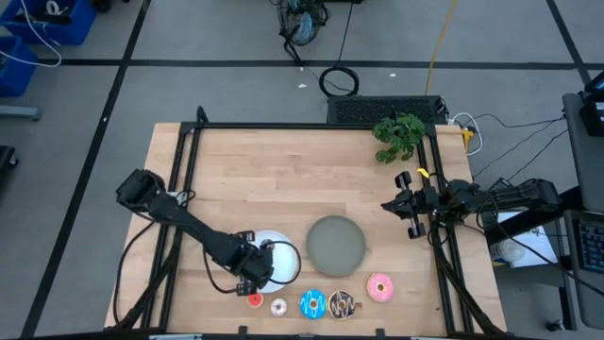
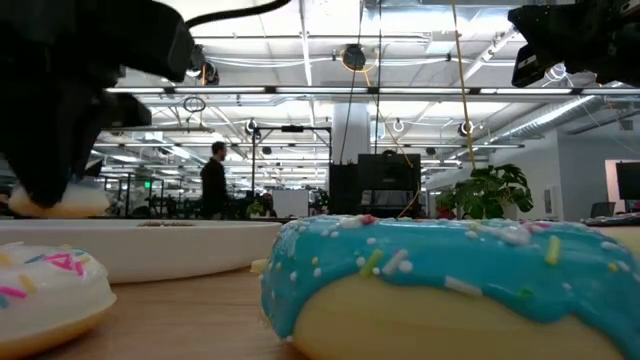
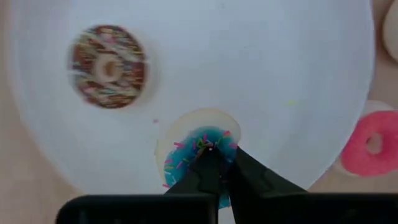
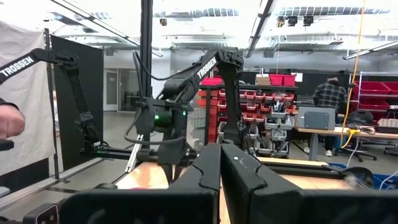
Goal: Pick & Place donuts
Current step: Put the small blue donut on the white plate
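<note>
- Left gripper [image 3: 216, 163] over the white plate [image 1: 283, 251], clenched on a tiny blue donut [image 3: 194, 149]; tiny brown donut [image 3: 109, 65] at its ten o'clock.
- Tiny red donut [image 1: 255, 300], whitish-pink donut [image 1: 278, 307], bright blue donut [image 1: 313, 303], dark brown donut [image 1: 342, 304], pink donut [image 1: 379, 287] line the near edge.
- Right gripper [image 1: 394, 206], at the grey plate's [image 1: 336, 245] two o'clock, fingers pressed together, holding nothing.

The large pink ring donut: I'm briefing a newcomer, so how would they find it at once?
Start at the round grey plate in the middle of the wooden table. Near the table's front edge lies a row of donuts; the large pink ring donut is the rightmost. It is the only pink large one, beside the dark brown sprinkled donut.
</note>
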`<action>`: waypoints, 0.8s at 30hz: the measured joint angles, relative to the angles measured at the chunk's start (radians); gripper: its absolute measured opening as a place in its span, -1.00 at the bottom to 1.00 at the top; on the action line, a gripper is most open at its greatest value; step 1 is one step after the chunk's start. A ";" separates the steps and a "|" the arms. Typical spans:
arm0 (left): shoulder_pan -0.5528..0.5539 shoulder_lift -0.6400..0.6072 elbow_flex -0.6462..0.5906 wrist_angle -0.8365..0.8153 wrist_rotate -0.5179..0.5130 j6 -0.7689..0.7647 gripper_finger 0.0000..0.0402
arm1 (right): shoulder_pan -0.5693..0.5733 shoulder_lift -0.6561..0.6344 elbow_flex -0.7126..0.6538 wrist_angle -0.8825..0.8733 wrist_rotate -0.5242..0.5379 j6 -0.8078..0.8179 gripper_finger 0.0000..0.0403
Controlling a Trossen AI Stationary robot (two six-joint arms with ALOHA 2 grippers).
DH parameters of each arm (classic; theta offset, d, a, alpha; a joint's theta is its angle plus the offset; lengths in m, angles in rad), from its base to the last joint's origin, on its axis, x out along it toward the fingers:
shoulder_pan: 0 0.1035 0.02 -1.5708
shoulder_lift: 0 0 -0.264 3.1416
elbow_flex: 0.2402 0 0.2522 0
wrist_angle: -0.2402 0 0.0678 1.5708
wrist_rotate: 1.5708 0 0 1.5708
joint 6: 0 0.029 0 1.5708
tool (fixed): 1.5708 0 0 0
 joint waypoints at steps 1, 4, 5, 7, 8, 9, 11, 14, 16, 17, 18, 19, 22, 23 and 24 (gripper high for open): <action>-0.001 0.000 -0.013 0.021 0.004 -0.002 -0.94 | 0.000 0.000 0.000 0.000 0.000 0.000 -1.00; 0.001 0.000 -0.049 0.051 0.011 -0.015 -0.93 | 0.000 0.000 0.000 0.000 0.000 0.000 -1.00; 0.003 0.000 -0.055 0.053 0.011 -0.019 -0.90 | 0.000 0.000 0.000 0.000 0.000 0.000 -1.00; 0.005 0.000 -0.061 0.056 0.010 -0.029 -0.82 | 0.000 0.000 0.000 0.000 0.000 0.000 -1.00; 0.006 0.000 -0.062 0.057 0.010 -0.030 -0.77 | 0.000 0.000 0.000 0.000 0.000 0.000 -1.00; 0.007 0.000 -0.063 0.057 0.010 -0.029 -0.73 | 0.000 0.000 -0.001 0.000 0.000 0.000 -1.00; 0.008 0.000 -0.063 0.063 -0.003 -0.011 -0.65 | 0.000 0.000 -0.001 0.000 0.000 0.000 -1.00; 0.007 0.000 -0.063 0.085 0.001 0.019 -0.56 | 0.000 0.000 -0.001 0.000 0.000 0.000 -1.00; 0.007 0.000 -0.063 0.097 0.013 0.019 -0.48 | 0.000 0.000 -0.001 0.000 0.000 0.000 -1.00; 0.007 0.000 -0.063 0.101 0.015 0.014 -0.42 | 0.000 0.000 -0.001 0.000 0.000 0.000 -1.00; 0.008 0.000 -0.063 0.103 0.017 0.005 -0.37 | 0.000 0.000 -0.001 0.000 0.000 0.000 -1.00; 0.011 0.000 -0.063 0.102 0.019 -0.003 -0.31 | 0.000 0.000 -0.001 0.000 0.000 0.000 -1.00; 0.017 0.000 -0.063 0.093 0.021 -0.025 -0.15 | 0.000 0.000 -0.001 0.000 0.000 0.000 -1.00; 0.019 0.000 -0.063 0.091 0.022 -0.027 -0.09 | 0.000 0.000 -0.001 0.000 0.000 0.000 -1.00; 0.022 0.000 -0.063 0.091 0.032 -0.027 -0.04 | 0.000 0.000 -0.001 0.000 0.000 0.000 -1.00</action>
